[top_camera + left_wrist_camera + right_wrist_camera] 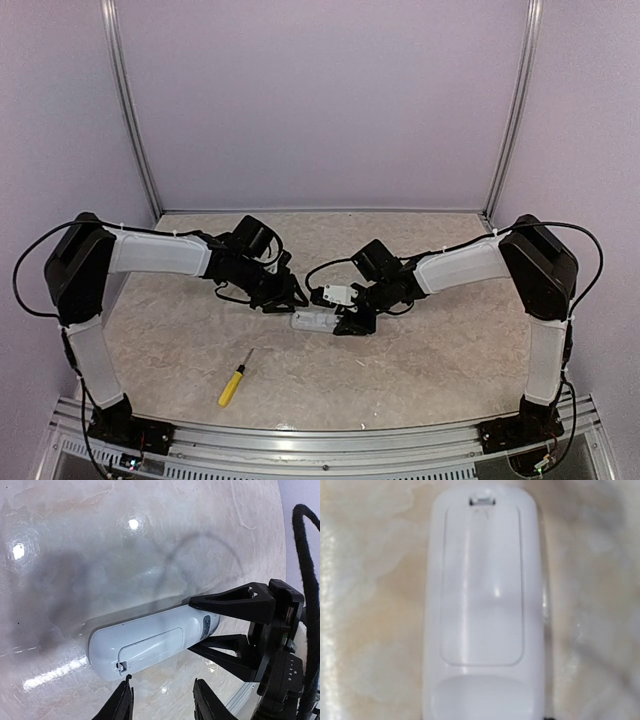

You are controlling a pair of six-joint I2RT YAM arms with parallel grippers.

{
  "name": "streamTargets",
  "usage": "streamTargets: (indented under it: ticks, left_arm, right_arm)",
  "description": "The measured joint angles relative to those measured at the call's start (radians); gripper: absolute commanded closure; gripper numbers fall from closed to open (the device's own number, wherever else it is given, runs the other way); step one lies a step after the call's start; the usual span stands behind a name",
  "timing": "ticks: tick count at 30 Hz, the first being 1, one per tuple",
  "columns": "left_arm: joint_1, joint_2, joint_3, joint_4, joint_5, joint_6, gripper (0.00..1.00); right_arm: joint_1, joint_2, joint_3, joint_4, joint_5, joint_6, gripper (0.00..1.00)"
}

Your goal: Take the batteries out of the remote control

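The white remote control (314, 321) lies on the table with its back face up. In the left wrist view (150, 642) its battery cover (150, 650) is shut, with the latch at the near end. The batteries are hidden inside. My right gripper (347, 322) is shut on the remote's far end, one finger (235, 600) on each side. In the right wrist view the remote (482, 610) fills the frame and my own fingers barely show. My left gripper (162, 698) is open and empty, its tips just short of the remote's latch end; it also shows in the top view (291, 297).
A yellow-handled screwdriver (234, 380) lies on the marble table (420, 370) to the front left of the remote. Pale lavender walls and metal posts enclose the back and sides. A metal rail (330, 450) runs along the near edge.
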Motion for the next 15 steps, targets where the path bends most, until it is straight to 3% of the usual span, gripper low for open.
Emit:
streamTargets:
  ticks: [15]
  left_arm:
    - [-0.009,0.057,0.021,-0.039,-0.062,0.029,0.60]
  right_arm:
    - [0.000,0.000,-0.003,0.018,0.021,0.010,0.94]
